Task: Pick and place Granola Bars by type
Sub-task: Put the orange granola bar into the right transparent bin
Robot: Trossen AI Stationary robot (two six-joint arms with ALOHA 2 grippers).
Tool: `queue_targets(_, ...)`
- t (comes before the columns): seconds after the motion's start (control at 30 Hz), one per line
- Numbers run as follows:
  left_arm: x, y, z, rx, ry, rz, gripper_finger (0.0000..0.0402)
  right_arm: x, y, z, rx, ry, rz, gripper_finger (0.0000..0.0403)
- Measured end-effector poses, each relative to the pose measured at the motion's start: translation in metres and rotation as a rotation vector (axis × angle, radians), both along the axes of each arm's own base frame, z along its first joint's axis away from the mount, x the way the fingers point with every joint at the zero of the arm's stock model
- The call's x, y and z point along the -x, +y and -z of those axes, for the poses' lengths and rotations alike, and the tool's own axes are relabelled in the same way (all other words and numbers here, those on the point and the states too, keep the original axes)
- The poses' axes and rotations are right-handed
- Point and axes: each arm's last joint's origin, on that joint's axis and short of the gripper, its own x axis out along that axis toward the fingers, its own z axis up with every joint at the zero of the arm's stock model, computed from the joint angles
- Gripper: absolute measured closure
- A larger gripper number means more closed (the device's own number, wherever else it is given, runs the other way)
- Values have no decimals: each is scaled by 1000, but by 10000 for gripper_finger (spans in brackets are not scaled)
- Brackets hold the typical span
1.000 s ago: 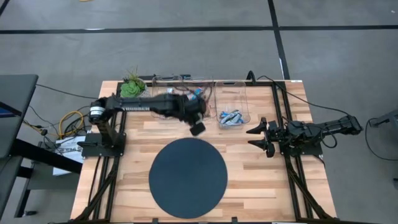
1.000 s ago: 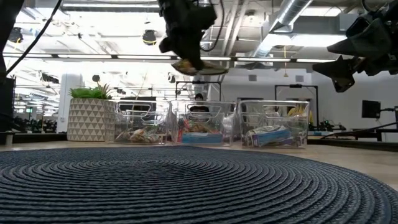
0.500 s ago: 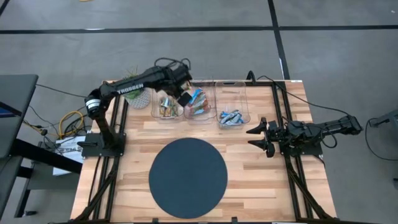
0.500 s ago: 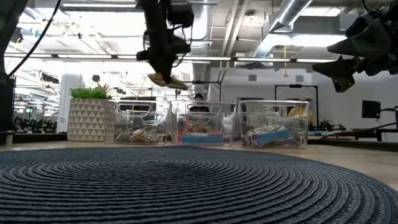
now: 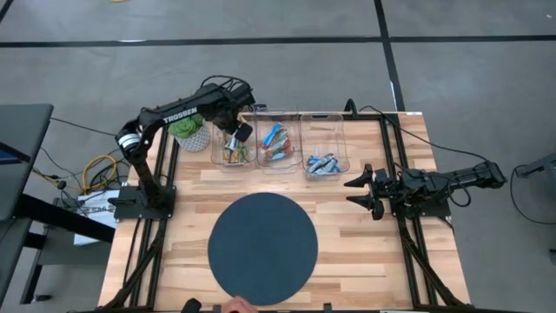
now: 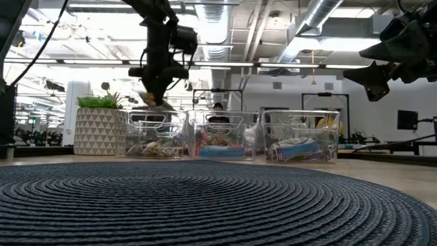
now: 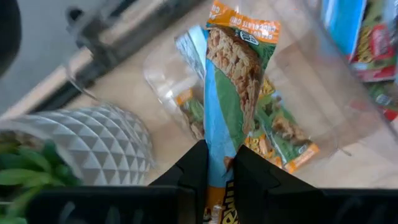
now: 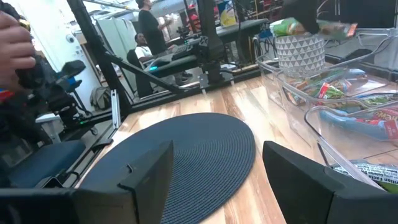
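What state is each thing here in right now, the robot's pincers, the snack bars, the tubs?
Left pincer: shut on the granola bar, above the left bin.
Granola bar: held in the air, wrapper unopened.
Right pincer: open, empty, waiting at the table's right side.
Left bin: holds tan bars.
Middle bin: holds blue and red bars.
Right bin: holds blue and silver bars.
Round mat: bare.

Probably an open robotics lab: exposed ceiling ducts [image 6: 321,20], concrete floor [image 5: 261,69], further rigs behind.

Left gripper [image 5: 236,135] hovers over the leftmost of three clear bins [image 5: 280,142] along the tabletop's far edge.
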Motion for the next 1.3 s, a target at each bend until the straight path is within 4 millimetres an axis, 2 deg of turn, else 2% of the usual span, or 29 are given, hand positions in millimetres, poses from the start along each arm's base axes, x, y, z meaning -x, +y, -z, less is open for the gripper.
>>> queue_targets(0.27,6,0,39,55,5,-26,352,0,0,0,0,0,0,159)
queue_targets(0.53,9,-3,78,105,-65,-31,352,0,0,0,0,-1,0,159)
queue_targets(0.7,11,-2,89,132,-115,-31,352,0,0,0,0,0,0,159)
queue_targets(0.9,11,-1,90,125,-125,-14,348,0,0,0,0,0,0,159)
queue_targets(1.03,10,-1,90,138,-142,-4,320,0,0,0,0,0,0,159)
queue_targets(1.3,11,-1,87,131,-145,14,220,0,0,0,0,-1,0,159)
